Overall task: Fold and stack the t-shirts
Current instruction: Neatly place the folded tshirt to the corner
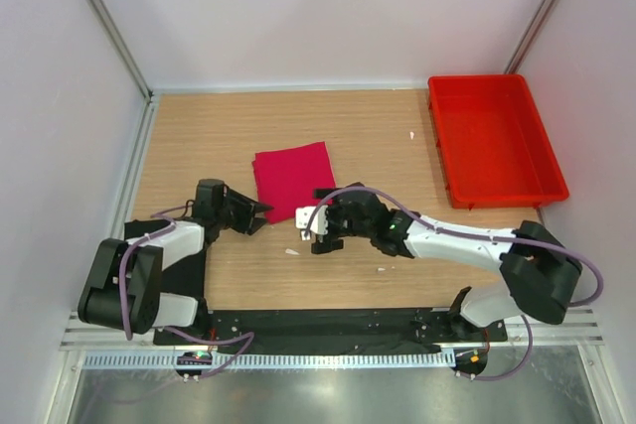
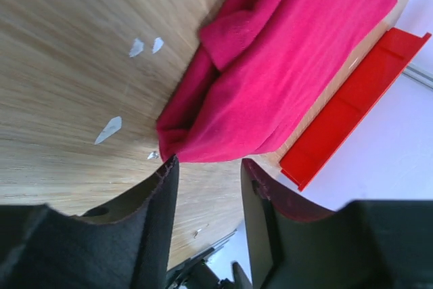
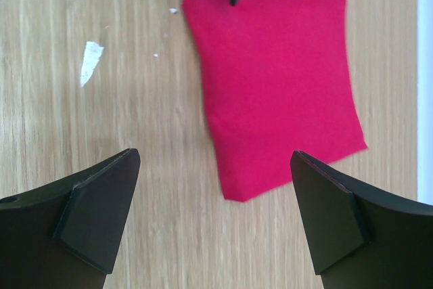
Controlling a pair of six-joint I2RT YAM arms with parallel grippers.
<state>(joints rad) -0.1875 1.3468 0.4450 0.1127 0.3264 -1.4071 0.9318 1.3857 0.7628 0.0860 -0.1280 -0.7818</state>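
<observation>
1 crimson-pink t-shirt lies folded flat on the wooden table. The left gripper sits just beside its near-left corner, and the right gripper just beside its near-right corner. 1 empty red plastic tray stands far right, well apart.

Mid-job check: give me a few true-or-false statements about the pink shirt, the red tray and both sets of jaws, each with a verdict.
1. The pink t-shirt lies folded on the table. True.
2. The red tray holds a folded shirt. False: the tray is empty, and the shirt lies on the wood, apart from it.
3. The right gripper has its jaws wide open and holds nothing. True.
4. The left gripper is clamped on the pink t-shirt. False: its jaws stand apart at the shirt's corner and grip nothing.
</observation>
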